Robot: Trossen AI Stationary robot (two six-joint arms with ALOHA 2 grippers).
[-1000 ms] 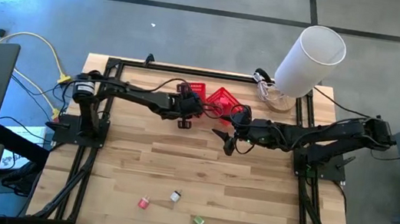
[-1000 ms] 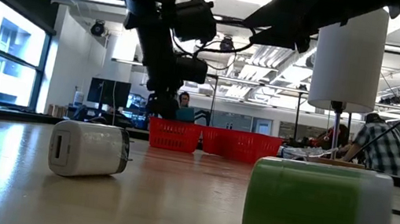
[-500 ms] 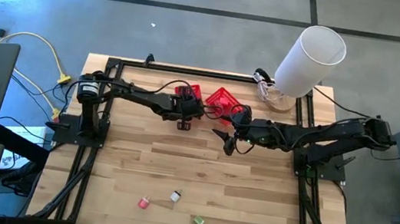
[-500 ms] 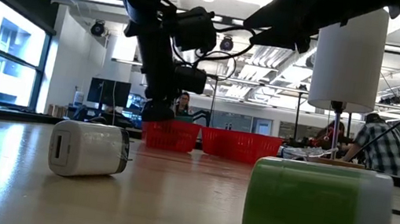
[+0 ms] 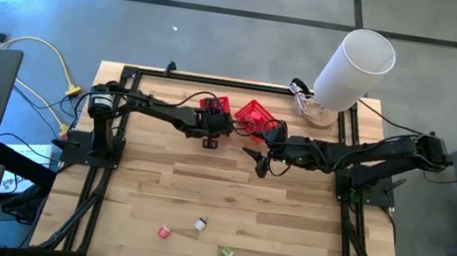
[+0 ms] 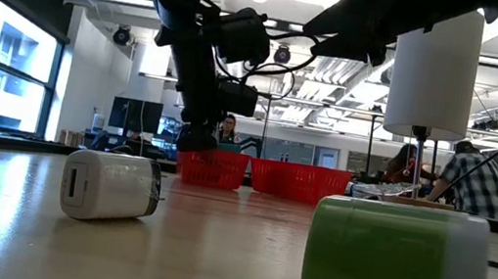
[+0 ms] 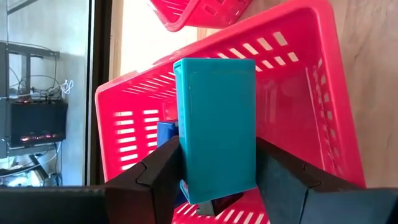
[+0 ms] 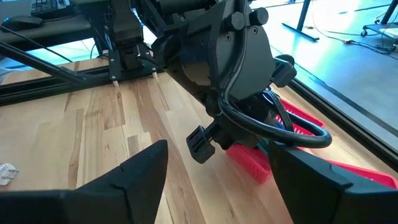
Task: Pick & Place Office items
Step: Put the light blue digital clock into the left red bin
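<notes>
Now your left tool (image 7: 214, 186), hanging over the left red basket (image 7: 311, 81) near the bench's far edge, has slackened slightly around the teal block (image 7: 216, 127); release looks underway. Your right tool (image 8: 211, 186) waits spread mid-bench.

A teal box (image 7: 216, 124) stands upright over a red basket (image 7: 311, 93); pink (image 5: 164, 232), whitish (image 5: 200, 223) and green (image 5: 227, 253) items lie toward six o'clock.

text: none legible | labels: none | signs: none (room beyond the table included)
</notes>
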